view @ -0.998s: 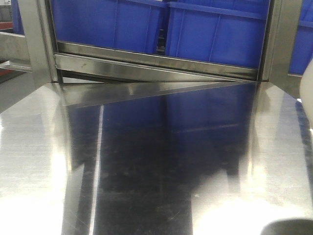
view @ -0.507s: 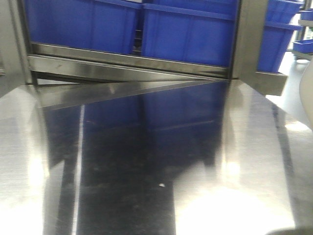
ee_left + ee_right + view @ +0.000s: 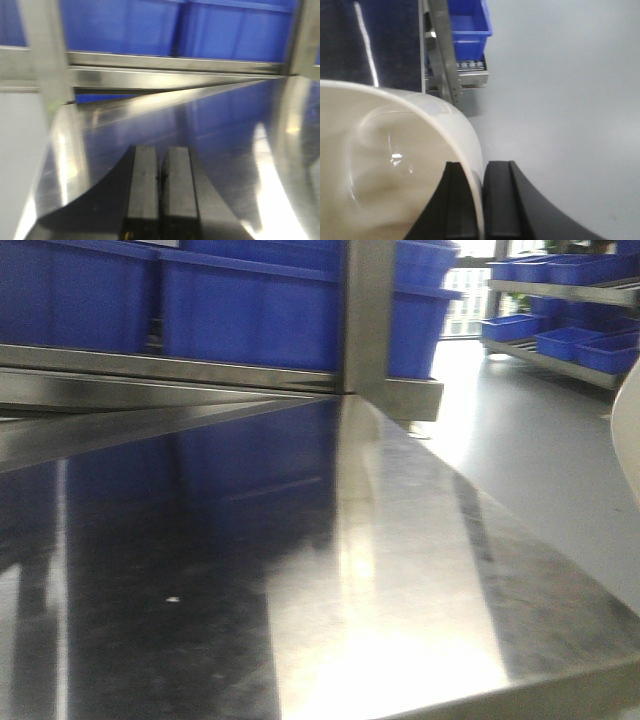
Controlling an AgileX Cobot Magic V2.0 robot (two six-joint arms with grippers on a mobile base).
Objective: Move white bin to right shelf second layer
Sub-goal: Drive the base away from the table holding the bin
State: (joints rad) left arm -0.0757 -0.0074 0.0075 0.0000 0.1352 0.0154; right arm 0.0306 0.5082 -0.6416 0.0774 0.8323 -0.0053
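The white bin (image 3: 385,165) fills the lower left of the right wrist view, glossy cream with a rounded inside. My right gripper (image 3: 476,165) is shut on its rim wall, one finger inside and one outside, holding it above grey floor. A sliver of the bin (image 3: 630,430) shows at the right edge of the front view. My left gripper (image 3: 161,149) is shut with nothing in it, low over the mirror-like steel tabletop (image 3: 225,130). I cannot pick out the right shelf second layer with certainty.
Blue crates (image 3: 250,310) stand on a steel rack behind the tabletop (image 3: 400,570), beside an upright post (image 3: 368,310). More shelves with blue crates (image 3: 560,340) stand far right across grey floor (image 3: 520,440). A rack end with a blue crate over small rollers (image 3: 469,65) shows beyond the bin.
The front view has swung to the right: the rack post and crates slid left, and the tabletop's right edge, the floor and the far shelves came into sight.
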